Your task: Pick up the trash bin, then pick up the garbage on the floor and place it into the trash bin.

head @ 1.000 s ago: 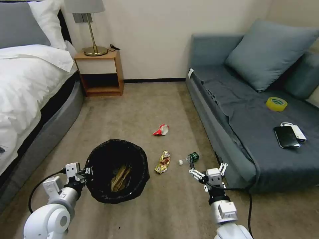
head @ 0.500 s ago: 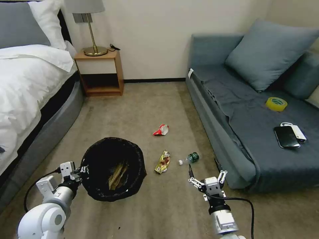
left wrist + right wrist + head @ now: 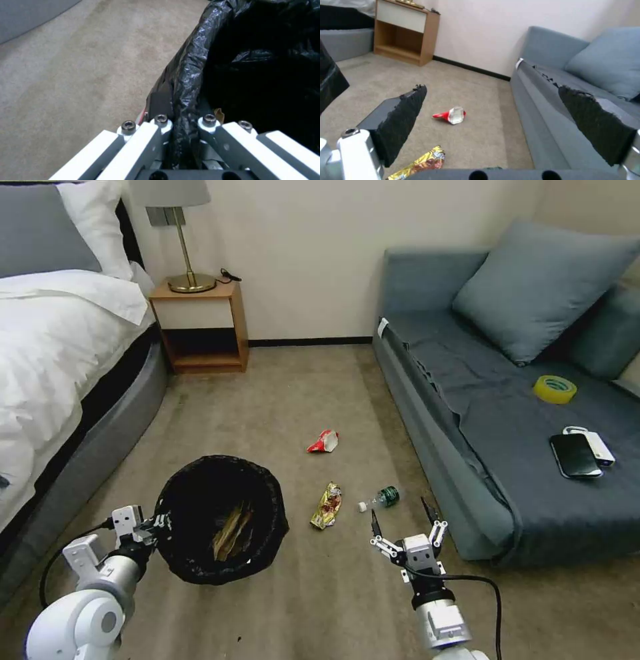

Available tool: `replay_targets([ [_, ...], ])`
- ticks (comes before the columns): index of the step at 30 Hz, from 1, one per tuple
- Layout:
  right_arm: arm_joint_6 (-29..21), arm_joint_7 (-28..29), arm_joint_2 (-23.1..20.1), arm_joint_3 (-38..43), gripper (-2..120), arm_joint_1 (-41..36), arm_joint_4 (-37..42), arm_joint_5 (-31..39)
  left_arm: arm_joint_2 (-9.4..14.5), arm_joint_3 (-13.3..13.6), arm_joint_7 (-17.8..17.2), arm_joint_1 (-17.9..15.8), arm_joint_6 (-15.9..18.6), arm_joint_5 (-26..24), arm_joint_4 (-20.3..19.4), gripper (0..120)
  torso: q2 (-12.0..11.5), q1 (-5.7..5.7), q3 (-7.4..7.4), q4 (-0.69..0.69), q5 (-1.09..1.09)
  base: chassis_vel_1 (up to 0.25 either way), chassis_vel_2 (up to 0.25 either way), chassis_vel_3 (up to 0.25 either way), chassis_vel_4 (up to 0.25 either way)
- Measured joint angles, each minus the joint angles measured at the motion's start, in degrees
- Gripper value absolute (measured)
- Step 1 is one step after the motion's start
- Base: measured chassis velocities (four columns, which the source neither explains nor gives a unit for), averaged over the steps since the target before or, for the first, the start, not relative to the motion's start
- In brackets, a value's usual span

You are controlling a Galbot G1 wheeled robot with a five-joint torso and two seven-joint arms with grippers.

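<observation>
My white, rounded arms trail black cables; my fingers (image 3: 403, 120) wear jagged black pads, with dark hex screws at their joints.

A carpeted bedroom: beige carpet (image 3: 280, 393) runs between a bed (image 3: 60, 353) with white linen and a blue-grey sofa (image 3: 507, 407) (two matching cushions (image 3: 540, 287) against its back). A wooden nightstand (image 3: 200, 323) with a brass lamp (image 3: 183, 240) stands against the pale wall (image 3: 307, 247).
</observation>
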Motion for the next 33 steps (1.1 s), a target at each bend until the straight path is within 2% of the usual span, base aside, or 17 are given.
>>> replay_targets([
  [33,0.3,-0.4,-0.2,-2.1,100,2.4,-3.5,0.8,0.8,-1.5,0.9,0.0,-0.8,-0.5,1.0,3,0.0,0.01,0.00,0.00,0.00,-0.102,0.100,0.105,-0.102],
])
